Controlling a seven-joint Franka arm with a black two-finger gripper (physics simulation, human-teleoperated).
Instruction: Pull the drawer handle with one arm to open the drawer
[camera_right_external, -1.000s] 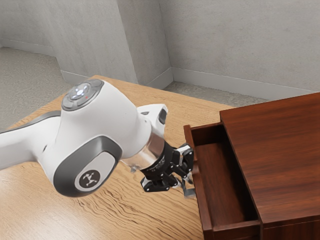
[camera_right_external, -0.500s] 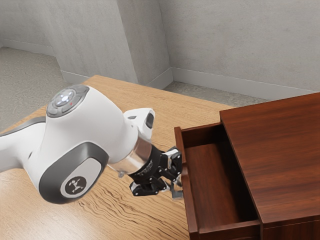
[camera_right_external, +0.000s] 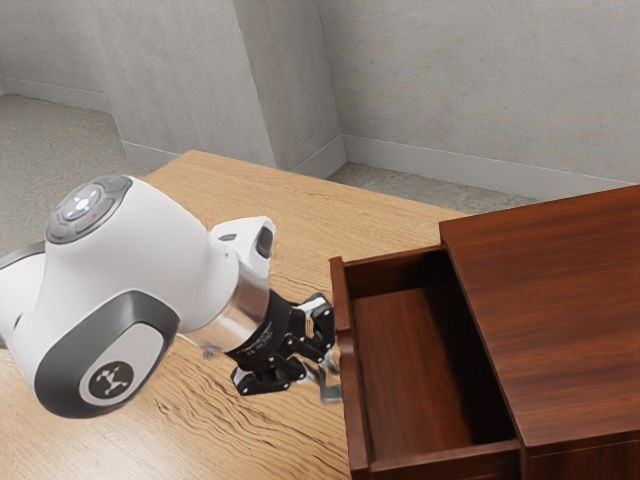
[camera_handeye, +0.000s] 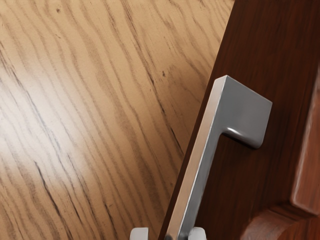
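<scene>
Drawer (camera_right_external: 410, 360) farther out; handle (camera_handeye: 198, 170) along front.

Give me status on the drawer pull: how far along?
Done: the drawer stands well out of the cabinet, its inside exposed. In hand: the gripper is at the drawer's front, fingers closed on the silver handle from both sides. Left: probably little, perhaps a last bit of pull, then letting go; I cannot tell whether it is at full travel.

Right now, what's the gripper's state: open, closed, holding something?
Gripper: closed on the drawer handle, one finger on each side of its bar.
</scene>
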